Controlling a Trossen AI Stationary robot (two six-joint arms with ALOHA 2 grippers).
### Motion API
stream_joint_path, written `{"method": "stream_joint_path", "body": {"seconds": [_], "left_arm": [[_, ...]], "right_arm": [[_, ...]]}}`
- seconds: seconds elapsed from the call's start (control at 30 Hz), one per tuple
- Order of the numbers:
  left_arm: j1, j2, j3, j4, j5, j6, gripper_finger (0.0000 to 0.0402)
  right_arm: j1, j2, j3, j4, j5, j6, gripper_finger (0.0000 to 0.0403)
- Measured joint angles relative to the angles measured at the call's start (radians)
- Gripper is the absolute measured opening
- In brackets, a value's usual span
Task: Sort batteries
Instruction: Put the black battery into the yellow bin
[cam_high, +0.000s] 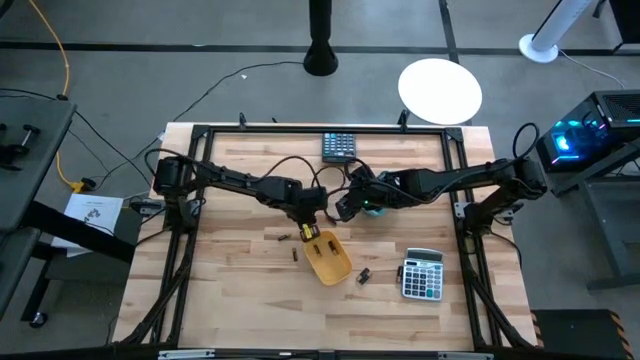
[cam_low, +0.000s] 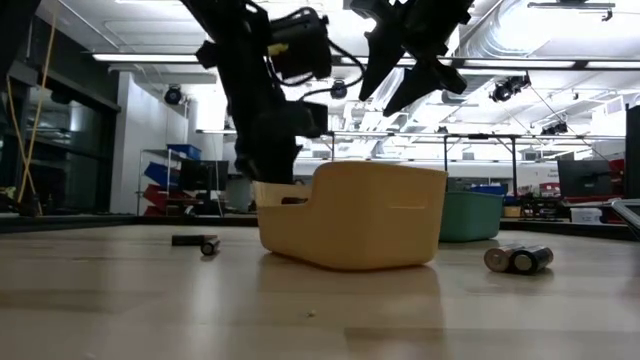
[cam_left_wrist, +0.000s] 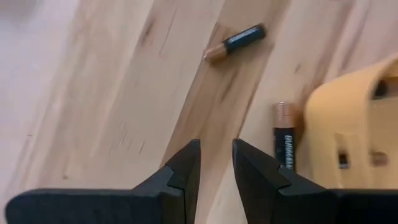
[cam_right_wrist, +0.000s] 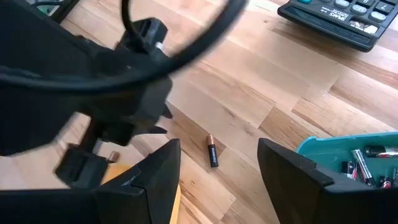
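The batteries are small dark cylinders with copper ends. Two lie on the wood (cam_high: 281, 238) (cam_high: 294, 254) left of the yellow tray (cam_high: 327, 258), and two more (cam_high: 363, 275) lie to its right. My left gripper (cam_high: 306, 232) is low at the tray's far-left corner, narrowly open and empty. In its wrist view, one battery (cam_left_wrist: 285, 134) lies beside the tray wall (cam_left_wrist: 348, 118) and another (cam_left_wrist: 235, 42) lies farther off. My right gripper (cam_high: 345, 207) hovers half open beside the teal tray (cam_right_wrist: 348, 158), which holds several batteries. A lone battery (cam_right_wrist: 212, 151) lies on the table below this gripper.
A dark calculator (cam_high: 338, 146) lies at the table's far edge, and a grey calculator (cam_high: 422, 275) lies near the right side. The black frame rails (cam_high: 190, 215) run along both table sides. The low view shows batteries (cam_low: 520, 259) on the table in front of the trays.
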Motion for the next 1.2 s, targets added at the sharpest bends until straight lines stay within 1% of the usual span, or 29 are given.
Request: {"method": "stream_joint_path", "body": {"seconds": [0.1, 0.23, 0.33, 0.47, 0.6, 0.73, 0.8, 0.87, 1.03, 1.2], "left_arm": [[0.000, -0.040, 0.000, 0.001, 0.006, 0.024, 0.0085], [-0.005, -0.090, 0.001, -0.013, 0.037, 0.062, 0.0085], [-0.017, -0.129, -0.008, -0.009, 0.058, 0.064, 0.0085], [-0.029, -0.230, -0.099, 0.033, 0.066, 0.026, 0.0085], [-0.037, -0.414, -0.258, 0.125, 0.065, -0.077, 0.0085], [-0.045, -0.608, -0.403, 0.232, 0.055, -0.202, 0.0085], [-0.055, -0.688, -0.459, 0.280, 0.032, -0.250, 0.0085], [-0.068, -0.750, -0.497, 0.293, -0.017, -0.301, 0.0085], [-0.093, -0.833, -0.537, 0.297, -0.112, -0.400, 0.0085], [-0.105, -0.836, -0.537, 0.302, -0.122, -0.410, 0.0085]], "right_arm": [[0.000, 0.000, 0.000, 0.000, -0.023, -0.004, 0.0208], [-0.006, 0.014, 0.001, 0.005, -0.148, -0.005, 0.0208], [-0.009, 0.063, -0.007, 0.024, -0.229, -0.010, 0.0208], [-0.022, 0.171, -0.012, 0.099, -0.283, -0.016, 0.0208], [-0.034, 0.254, -0.003, 0.205, -0.286, -0.027, 0.0208], [-0.048, 0.314, 0.030, 0.188, -0.232, -0.077, 0.0208], [-0.063, 0.348, 0.031, 0.189, -0.239, -0.084, 0.0208], [-0.075, 0.378, 0.031, 0.203, -0.245, -0.096, 0.0208], [-0.093, 0.443, 0.032, 0.203, -0.231, -0.107, 0.0208], [-0.092, 0.470, 0.035, 0.203, -0.232, -0.133, 0.0208]]}}
